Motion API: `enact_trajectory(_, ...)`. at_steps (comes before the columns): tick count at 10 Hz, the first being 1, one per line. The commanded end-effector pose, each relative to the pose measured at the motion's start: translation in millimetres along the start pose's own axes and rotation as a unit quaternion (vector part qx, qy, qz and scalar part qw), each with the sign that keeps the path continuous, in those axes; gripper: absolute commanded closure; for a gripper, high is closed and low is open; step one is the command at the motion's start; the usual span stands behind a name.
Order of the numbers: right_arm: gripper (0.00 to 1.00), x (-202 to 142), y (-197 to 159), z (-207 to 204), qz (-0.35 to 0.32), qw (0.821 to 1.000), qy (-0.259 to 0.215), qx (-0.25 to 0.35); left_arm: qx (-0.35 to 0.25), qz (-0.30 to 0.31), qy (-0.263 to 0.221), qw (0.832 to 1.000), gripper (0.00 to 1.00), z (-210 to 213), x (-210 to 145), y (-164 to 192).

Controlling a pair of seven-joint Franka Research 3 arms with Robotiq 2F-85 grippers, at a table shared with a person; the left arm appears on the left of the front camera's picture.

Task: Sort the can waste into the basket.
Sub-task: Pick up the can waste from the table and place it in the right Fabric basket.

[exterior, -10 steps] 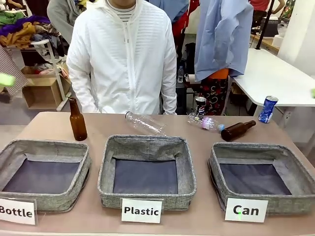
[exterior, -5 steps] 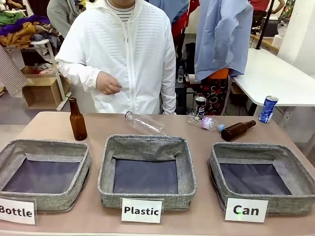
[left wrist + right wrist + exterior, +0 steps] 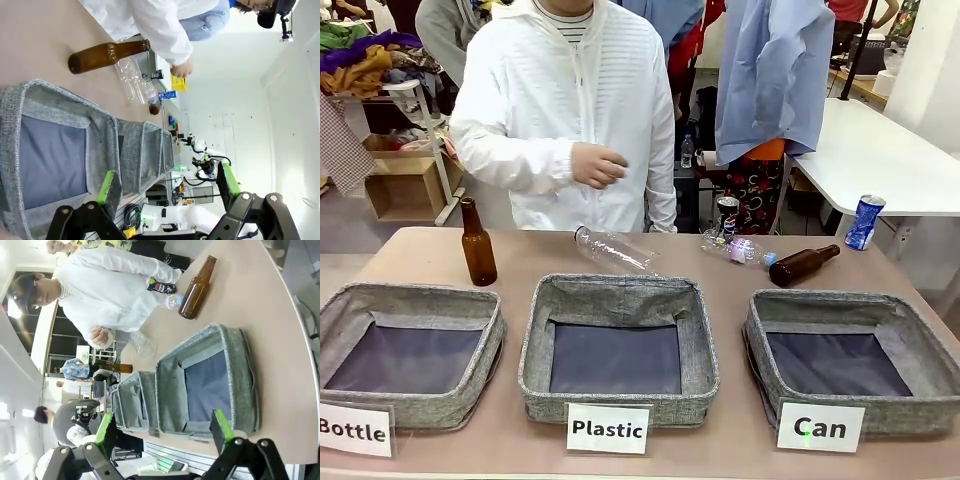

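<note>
Nothing is sorted yet: left fingers (image 3: 106,186) and right fingers (image 3: 106,427) hang spread, empty (basket (image 3: 830,304) bare). Next, likely a right-arm reach to the far blue can (image 3: 865,222).

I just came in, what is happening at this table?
Sorting has not begun. The blue can and the black can sit near the table's far edge, on the right, not yet in the Can basket. The left claw and right claw are both open and hold nothing. The person's hand is raised at chest height, touching nothing.
</note>
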State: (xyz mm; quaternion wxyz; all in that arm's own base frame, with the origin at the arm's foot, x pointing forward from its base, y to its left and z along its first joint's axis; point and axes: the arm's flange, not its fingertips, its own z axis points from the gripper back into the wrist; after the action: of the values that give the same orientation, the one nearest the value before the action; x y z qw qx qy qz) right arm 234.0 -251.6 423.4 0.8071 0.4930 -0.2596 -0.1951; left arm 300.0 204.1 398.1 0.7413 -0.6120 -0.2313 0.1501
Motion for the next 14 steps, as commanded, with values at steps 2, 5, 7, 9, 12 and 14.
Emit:
enact_trajectory(2, 0.00, 3, 24, -30, 0.061, 0.996, 0.030, -0.051, -0.002, -0.012, 0.003, 1.000, 0.00, 1, -2, -1)
enact_trajectory(5, 0.00, 45, 103, -143, 0.197, 0.967, 0.083, -0.139, -0.002, -0.012, 0.003, 1.000, 0.00, 1, -2, -1)
enact_trajectory(7, 0.00, 63, 122, -215, 0.221, 0.955, 0.134, -0.148, -0.002, -0.012, 0.003, 1.000, 0.00, 1, -2, -1)
enact_trajectory(9, 0.00, 55, 117, -197, 0.228, 0.952, 0.153, -0.133, -0.002, -0.012, 0.003, 1.000, 0.00, 1, -2, -1)
enact_trajectory(12, 0.00, 7, 69, -68, 0.197, 0.966, 0.131, -0.102, -0.002, -0.012, 0.003, 1.000, 0.00, 1, -2, -1)
enact_trajectory(14, 0.00, -20, 26, -24, 0.152, 0.983, 0.057, -0.081, -0.002, -0.012, 0.003, 1.000, 0.00, 1, -2, -1)
